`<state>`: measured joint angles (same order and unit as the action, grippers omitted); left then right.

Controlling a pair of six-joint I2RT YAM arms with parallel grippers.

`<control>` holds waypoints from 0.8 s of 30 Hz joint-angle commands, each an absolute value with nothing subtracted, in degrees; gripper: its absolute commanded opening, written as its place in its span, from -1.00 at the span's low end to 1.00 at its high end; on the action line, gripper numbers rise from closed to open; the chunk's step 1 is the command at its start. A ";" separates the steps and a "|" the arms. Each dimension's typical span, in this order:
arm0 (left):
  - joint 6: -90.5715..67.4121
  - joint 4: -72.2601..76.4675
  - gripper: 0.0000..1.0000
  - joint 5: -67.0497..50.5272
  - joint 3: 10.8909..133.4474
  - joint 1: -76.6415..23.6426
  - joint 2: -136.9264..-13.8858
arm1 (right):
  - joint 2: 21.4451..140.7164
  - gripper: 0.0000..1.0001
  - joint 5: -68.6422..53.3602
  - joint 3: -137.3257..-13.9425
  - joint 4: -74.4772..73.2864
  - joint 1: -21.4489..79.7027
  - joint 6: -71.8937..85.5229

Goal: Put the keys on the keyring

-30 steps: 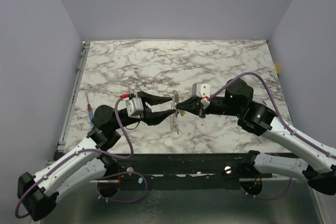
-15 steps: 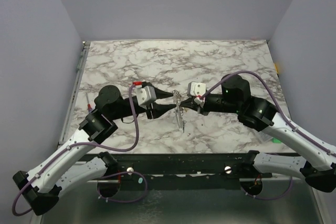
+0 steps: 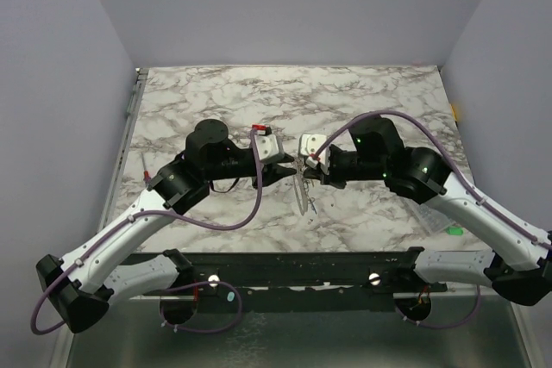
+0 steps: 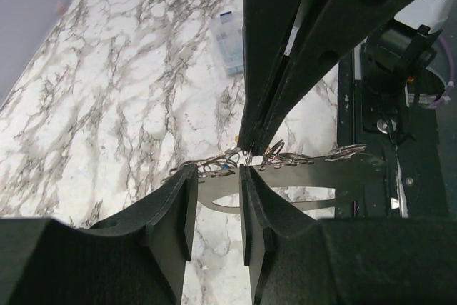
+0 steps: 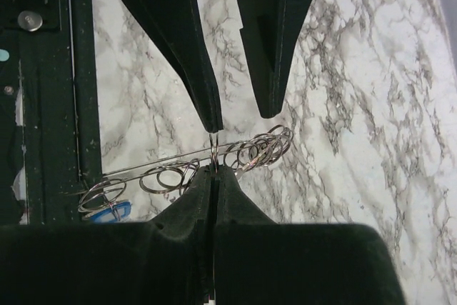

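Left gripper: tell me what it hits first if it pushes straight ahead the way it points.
The keyring, a bunch of wire rings pinched in the shut right gripper, sits right before the left gripper; they may be touching.

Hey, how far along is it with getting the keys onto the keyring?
Done: a blue tag already hangs with metal rings on the wire keyring. In hand: the right gripper is shut on the keyring; the left gripper is open beside it. Left: a small green item near the right arm may be a loose key; too small to tell.
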<state>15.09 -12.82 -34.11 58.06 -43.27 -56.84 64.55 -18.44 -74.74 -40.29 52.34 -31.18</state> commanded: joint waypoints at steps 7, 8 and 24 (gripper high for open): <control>20.27 -14.42 -0.26 -37.30 57.36 -43.44 -59.14 | 70.24 -0.99 -7.94 -82.95 -53.98 52.62 -30.88; 20.53 -14.34 -0.22 -36.86 56.14 -43.46 -59.15 | 71.35 -0.99 -5.98 -83.04 -55.55 52.58 -30.40; 16.11 -9.83 -0.11 -30.47 44.47 -43.49 -53.13 | 80.33 -0.99 -5.04 -79.74 -63.97 52.56 -21.99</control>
<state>18.22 -13.21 -31.83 46.44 -43.27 -55.86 80.23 -6.61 -75.44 -62.22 52.18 -22.92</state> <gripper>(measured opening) 0.450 0.015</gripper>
